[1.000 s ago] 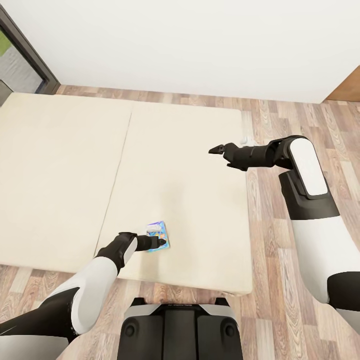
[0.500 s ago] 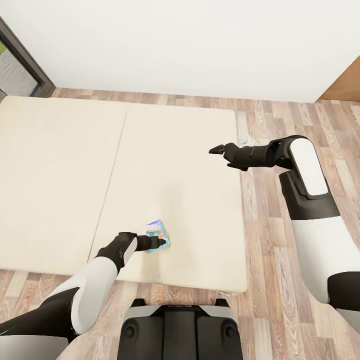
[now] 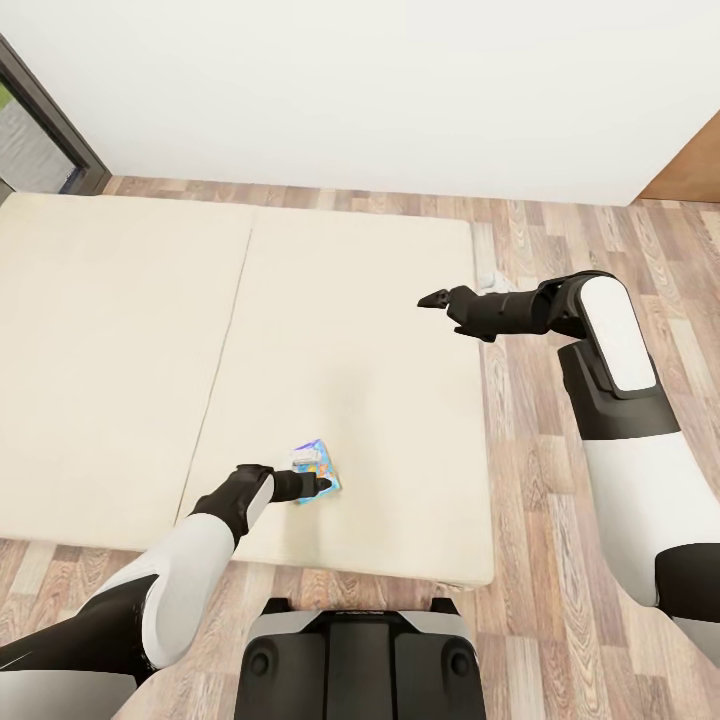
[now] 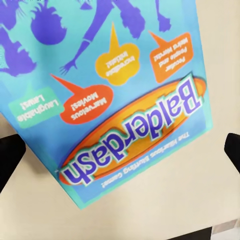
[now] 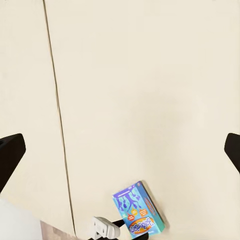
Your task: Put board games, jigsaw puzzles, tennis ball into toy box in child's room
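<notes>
A small blue board game box (image 3: 320, 468) printed "Balderdash" lies flat on the beige bed (image 3: 120, 330), near its front edge. My left gripper (image 3: 320, 486) hovers low over the box's near end and is open. In the left wrist view the box (image 4: 110, 85) lies between the two dark fingertips (image 4: 10, 160), which stand wide apart. My right gripper (image 3: 432, 299) hangs open above the bed's right part, holding nothing. The right wrist view looks down on the same box (image 5: 139, 210) with the left gripper (image 5: 120, 227) beside it.
A seam (image 3: 225, 340) runs front to back across the mattress. Wooden floor (image 3: 560, 480) borders the bed in front and on the right. A white wall lies beyond, a dark door frame (image 3: 50, 120) at far left, brown furniture (image 3: 695, 165) at far right.
A second ago the whole head view shifted slightly as the camera moved. Since then both arms and the blue box have stayed still.
</notes>
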Robot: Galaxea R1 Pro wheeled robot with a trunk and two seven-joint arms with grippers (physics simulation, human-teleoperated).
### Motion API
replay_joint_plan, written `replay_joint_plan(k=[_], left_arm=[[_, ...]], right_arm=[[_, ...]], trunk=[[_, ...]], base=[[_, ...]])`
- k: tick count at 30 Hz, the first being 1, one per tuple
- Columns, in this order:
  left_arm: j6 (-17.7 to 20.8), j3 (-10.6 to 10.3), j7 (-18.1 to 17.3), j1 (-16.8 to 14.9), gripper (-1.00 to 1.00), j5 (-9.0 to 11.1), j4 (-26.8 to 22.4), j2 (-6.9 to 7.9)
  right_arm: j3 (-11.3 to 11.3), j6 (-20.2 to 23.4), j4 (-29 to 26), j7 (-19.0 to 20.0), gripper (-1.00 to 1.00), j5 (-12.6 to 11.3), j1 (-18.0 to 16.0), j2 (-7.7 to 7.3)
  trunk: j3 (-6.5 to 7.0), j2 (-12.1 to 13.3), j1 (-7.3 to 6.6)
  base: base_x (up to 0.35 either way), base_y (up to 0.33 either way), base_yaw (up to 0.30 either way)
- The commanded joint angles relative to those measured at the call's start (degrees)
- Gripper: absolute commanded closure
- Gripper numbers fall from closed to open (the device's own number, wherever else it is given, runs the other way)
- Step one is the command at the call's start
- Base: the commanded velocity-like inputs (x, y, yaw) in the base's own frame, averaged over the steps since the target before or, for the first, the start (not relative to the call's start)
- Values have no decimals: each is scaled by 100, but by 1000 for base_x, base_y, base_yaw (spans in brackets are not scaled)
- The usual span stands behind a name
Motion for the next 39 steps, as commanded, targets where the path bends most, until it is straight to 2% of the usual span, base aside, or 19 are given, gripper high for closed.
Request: replay_joint_plan(k=[1, 39], left_arm=[[32, 46, -38, -1, -100, -59, -14, -6], [31, 52, -38, -1, -100, -59, -14, -5]], right_arm=[[9, 3, -4, -58, -100, -51, -5, -4], [9, 12, 5, -58, -100, -47, -5, 4]], trunk=[[-7, -9, 3], [-7, -9, 3]], base=[[0, 0, 0], [0, 0, 0]])
